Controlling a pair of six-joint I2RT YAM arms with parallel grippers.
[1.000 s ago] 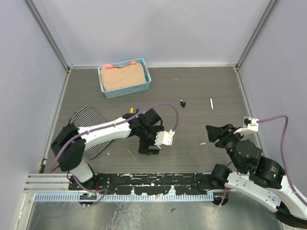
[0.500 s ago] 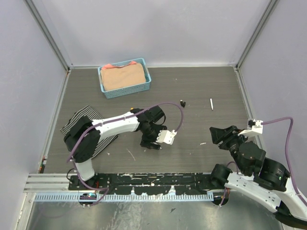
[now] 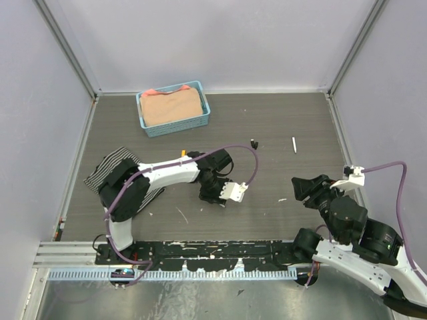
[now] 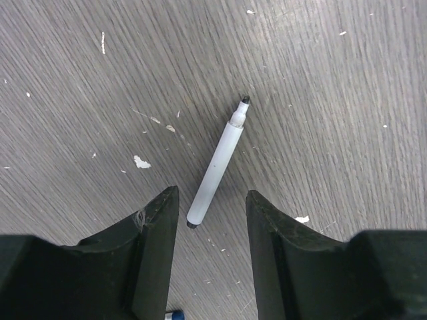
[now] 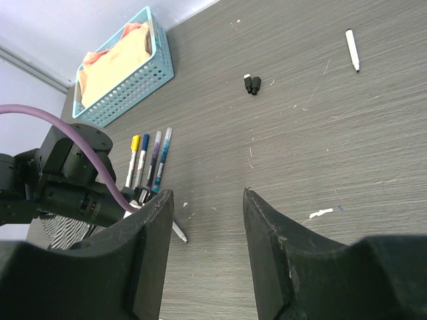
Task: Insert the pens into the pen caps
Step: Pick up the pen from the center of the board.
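Left arm: it reaches from its base at the near-left edge toward the middle of the table (image 3: 280, 120). The elbow is bent and the wrist is turned down, so the left gripper (image 4: 211, 193) faces the tabletop.
Left jaws: partly apart, with 1 finger on each side of the loose pen (image 4: 217, 160). A thin gap shows on both sides, so no grip on it.
Loose pen: lies flat on the table under the left gripper. Its long axis runs diagonally in the left wrist view. The dark tip points away from the gripper to the upper right, and the blunt rear end sits between the fingertips.
Right arm: folded low at the near-right, with the right gripper (image 5: 207, 193) off the table and aimed toward the centre-left.
Right jaws: about half apart, nothing between them.
Second pen (image 3: 293, 145): flat at the far right, well apart from both grippers. Its long axis runs near-to-far, dark tip at the near end.
Black cap (image 3: 254, 143): on the table to the left of the second pen.
Row of 4 pens (image 5: 150, 160): parallel, side by side, just beyond the left gripper. Their coloured ends point toward the blue basket (image 5: 133, 93).
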